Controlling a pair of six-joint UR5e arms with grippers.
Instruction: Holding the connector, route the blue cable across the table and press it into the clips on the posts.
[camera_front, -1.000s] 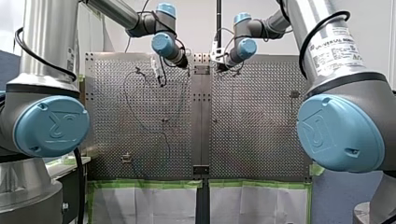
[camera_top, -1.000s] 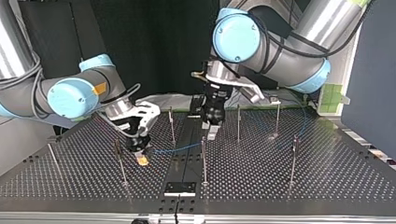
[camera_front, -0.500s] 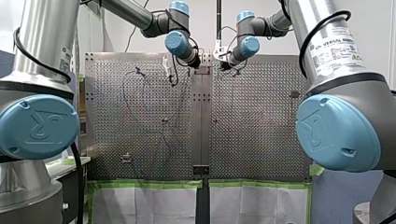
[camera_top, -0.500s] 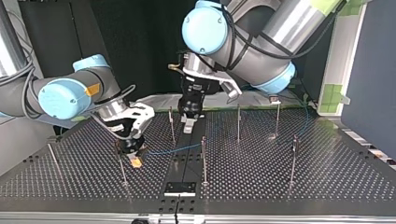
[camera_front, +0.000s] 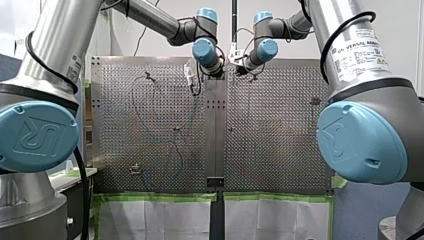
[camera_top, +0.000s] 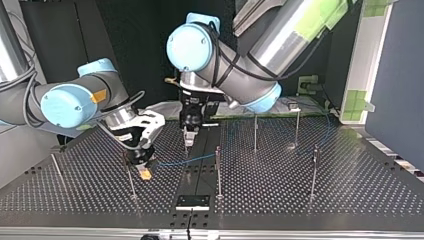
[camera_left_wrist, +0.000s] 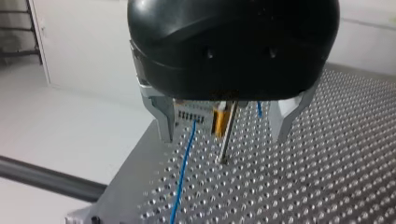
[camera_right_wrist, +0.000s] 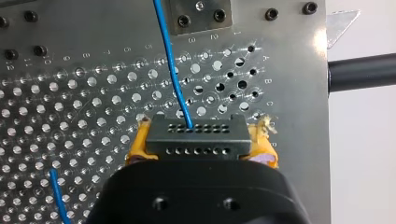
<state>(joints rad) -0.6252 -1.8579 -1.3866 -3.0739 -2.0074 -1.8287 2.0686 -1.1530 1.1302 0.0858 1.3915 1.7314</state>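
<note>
My right gripper (camera_right_wrist: 201, 149) is shut on the black connector (camera_right_wrist: 194, 135), with yellow pads on both of its sides. The blue cable (camera_right_wrist: 170, 60) leaves the connector and runs off over the perforated table. In the top view that gripper (camera_top: 145, 171) hangs low at the left beside a post (camera_top: 129, 177), and the cable (camera_top: 180, 161) trails to the right. My left gripper (camera_left_wrist: 223, 137) is open with bare metal fingers (camera_left_wrist: 161, 116). A thin post (camera_left_wrist: 225, 140) stands in line between them, and the cable (camera_left_wrist: 182, 172) passes below. In the top view the left gripper (camera_top: 188, 136) sits over the post by the centre strip.
Several thin posts stand on the table, among them ones at the middle (camera_top: 218, 170) and at the right (camera_top: 314, 170). A dark centre strip (camera_top: 197, 165) splits the two plates. More blue cable (camera_top: 325, 130) loops at the far right. A black bracket (camera_top: 192, 201) sits at the near edge.
My left arm has swung toward the top view's left, bringing its open gripper from right of the centre strip to the post beside it. My right gripper shifted slightly left, then held still.
</note>
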